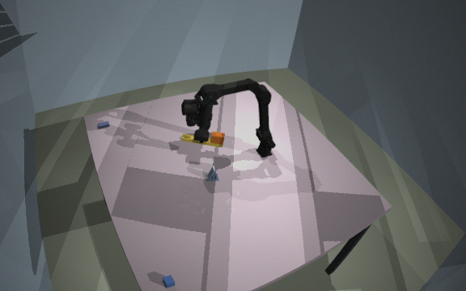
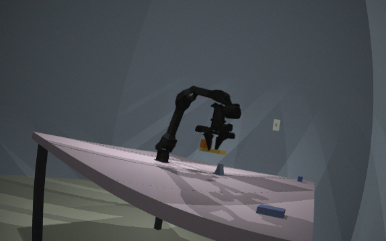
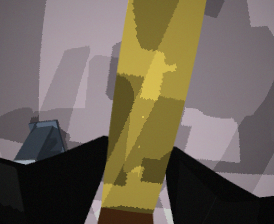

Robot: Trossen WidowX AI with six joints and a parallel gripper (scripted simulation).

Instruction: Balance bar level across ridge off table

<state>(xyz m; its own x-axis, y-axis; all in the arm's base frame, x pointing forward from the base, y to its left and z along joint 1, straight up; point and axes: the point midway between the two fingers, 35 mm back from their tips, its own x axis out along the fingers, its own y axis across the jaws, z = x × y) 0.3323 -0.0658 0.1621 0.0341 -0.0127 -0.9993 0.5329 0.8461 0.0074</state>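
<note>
The yellow bar (image 1: 188, 138) (image 2: 220, 152) (image 3: 155, 90) is in the air above the table, with an orange block (image 1: 218, 137) (image 2: 204, 144) on one end. The block's edge shows dark at the bottom of the wrist view. My gripper (image 1: 201, 140) (image 2: 212, 149) (image 3: 138, 148) is shut on the bar, a finger on each side, beside the block. The grey-blue ridge (image 1: 213, 174) (image 2: 220, 169) (image 3: 42, 140) stands on the table, below the bar and off to its side; in the wrist view it is left of the bar, partly behind the left finger. Nothing rests on it.
The pink table (image 1: 265, 230) (image 2: 112, 171) carries the arm's base (image 1: 264, 151) (image 2: 162, 156). One blue block (image 1: 103, 124) (image 2: 271, 211) lies near the table's far left corner in the top view, another (image 1: 168, 280) (image 2: 300, 179) near that view's bottom edge. Both are well away from the ridge.
</note>
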